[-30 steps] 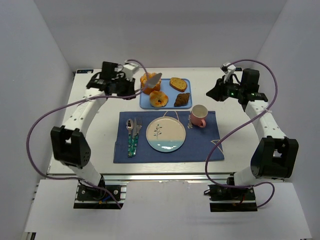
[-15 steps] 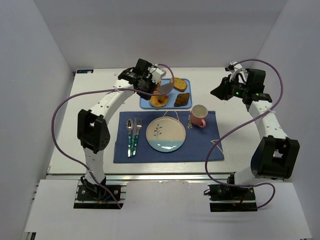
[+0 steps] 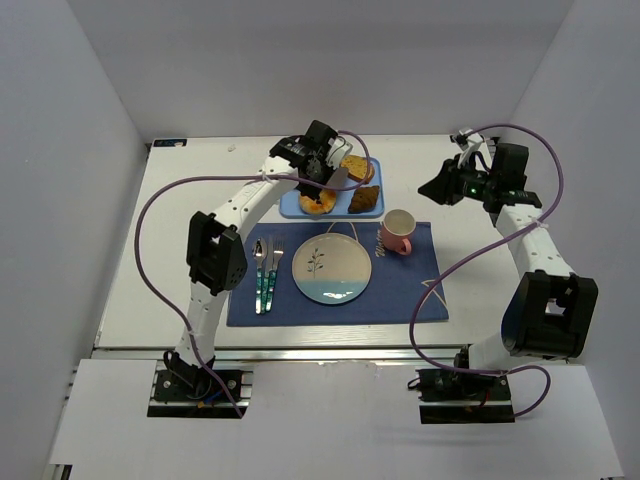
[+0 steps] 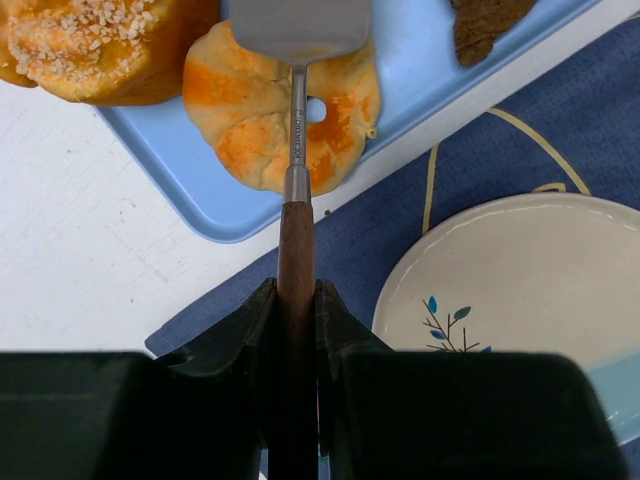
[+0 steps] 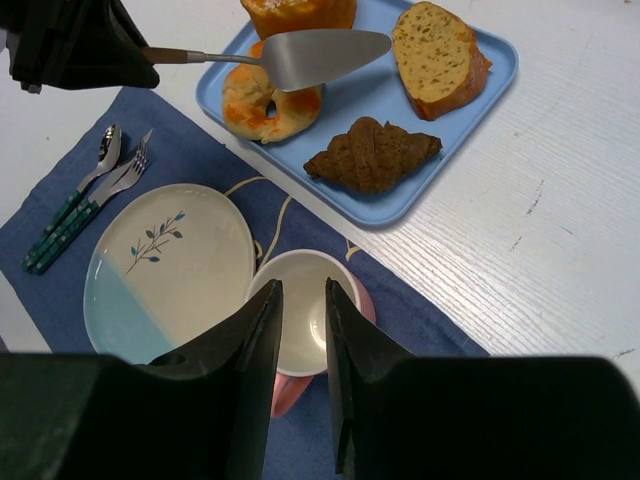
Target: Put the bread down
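The server (image 4: 296,235) is clamped by its wooden handle in the left gripper (image 4: 297,300), its blade held over the donut (image 4: 245,125), and the bread (image 5: 437,55) is seen flat just past the blade, untouched, in the tray's (image 5: 470,110) far corner (the right gripper (image 5: 303,300), narrowly parted, holds nothing).

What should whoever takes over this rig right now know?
Left gripper: fingers shut on the server by its wooden handle; blade hovers over the donut.
Right gripper: open, empty, above the mug.
Bread: flat on the blue tray, untouched; plate bare.
Done: server in hand. Left: slide it under the bread and move it, probably to the plate.
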You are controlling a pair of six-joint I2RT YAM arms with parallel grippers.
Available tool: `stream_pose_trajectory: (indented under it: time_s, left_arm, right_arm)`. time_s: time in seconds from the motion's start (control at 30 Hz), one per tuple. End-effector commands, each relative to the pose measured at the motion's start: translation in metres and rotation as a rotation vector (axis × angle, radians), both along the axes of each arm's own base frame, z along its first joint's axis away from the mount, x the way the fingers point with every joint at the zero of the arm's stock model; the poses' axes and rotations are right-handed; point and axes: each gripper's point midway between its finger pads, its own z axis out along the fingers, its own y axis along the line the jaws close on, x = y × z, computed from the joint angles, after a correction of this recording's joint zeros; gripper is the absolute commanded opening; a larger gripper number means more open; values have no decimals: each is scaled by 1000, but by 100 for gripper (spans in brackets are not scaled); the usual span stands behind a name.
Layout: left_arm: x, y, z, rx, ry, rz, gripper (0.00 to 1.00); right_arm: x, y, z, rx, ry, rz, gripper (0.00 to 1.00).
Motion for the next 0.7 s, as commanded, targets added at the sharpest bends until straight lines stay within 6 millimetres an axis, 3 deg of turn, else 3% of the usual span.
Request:
stream_pose_trajectory:
  time_s: [0.0, 0.3, 0.67]
  left_arm:
    - [6, 2, 27, -2, -70, 56, 0]
    - [-1, -9, 16, -33, -6, 55, 0]
    - [5, -25, 1, -63, 23, 55, 0]
  right_arm:
    - [3, -1, 8, 21, -37, 12, 30]
    - [2, -1, 5, 47, -26, 15, 30]
    - [-2, 1, 1, 62, -15, 28, 32]
